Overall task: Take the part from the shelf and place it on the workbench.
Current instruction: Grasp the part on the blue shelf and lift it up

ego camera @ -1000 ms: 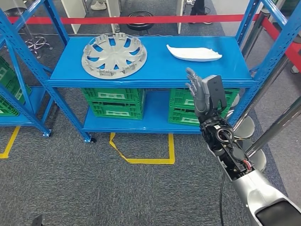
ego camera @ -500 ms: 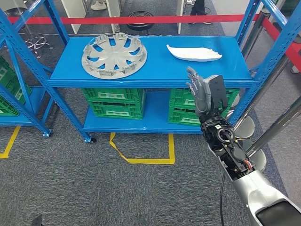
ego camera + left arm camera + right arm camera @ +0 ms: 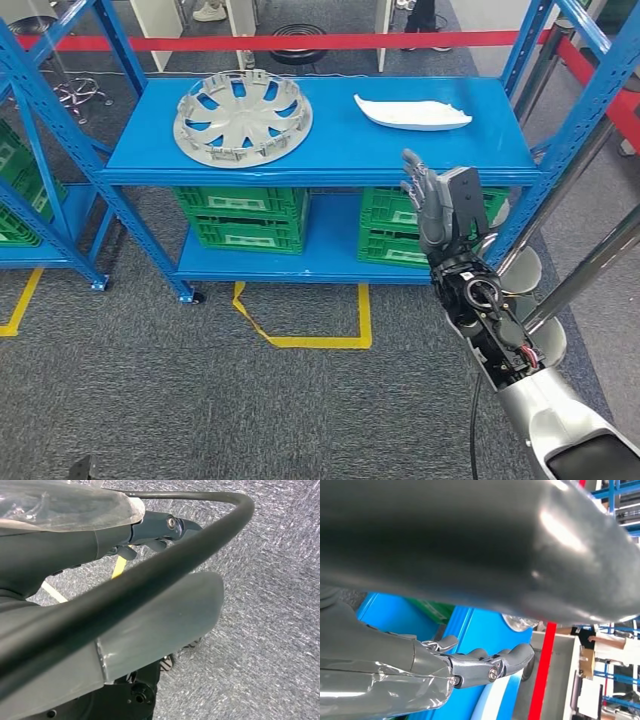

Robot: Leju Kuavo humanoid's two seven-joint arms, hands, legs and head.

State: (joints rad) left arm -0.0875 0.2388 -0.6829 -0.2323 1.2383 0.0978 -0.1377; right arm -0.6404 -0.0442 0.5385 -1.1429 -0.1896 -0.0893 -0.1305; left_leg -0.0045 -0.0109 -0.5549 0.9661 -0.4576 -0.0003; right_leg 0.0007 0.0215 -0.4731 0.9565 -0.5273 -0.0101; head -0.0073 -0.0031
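Your right hand (image 3: 429, 205) is raised in front of the blue shelf's (image 3: 332, 140) front edge, fingers (image 3: 413, 175) spread and straight, nothing in it; it is released. From the hand, the white curved part (image 3: 413, 113) lies at roughly 12 o'clock on the top deck, apart from the fingertips, resting flat near the deck's back right. The silver wheel cover (image 3: 243, 117) sits well apart at about 10 o'clock, on the left half of the same deck. Green crates (image 3: 245, 217) fill the lower deck, one pair at 9 o'clock of the hand and one just behind it. Yellow floor tape (image 3: 317, 325) marks the carpet at 7 o'clock. In the left wrist view your left hand (image 3: 154, 532) hangs over grey carpet; its fingers appear loosely extended with nothing held, though the view is poor.
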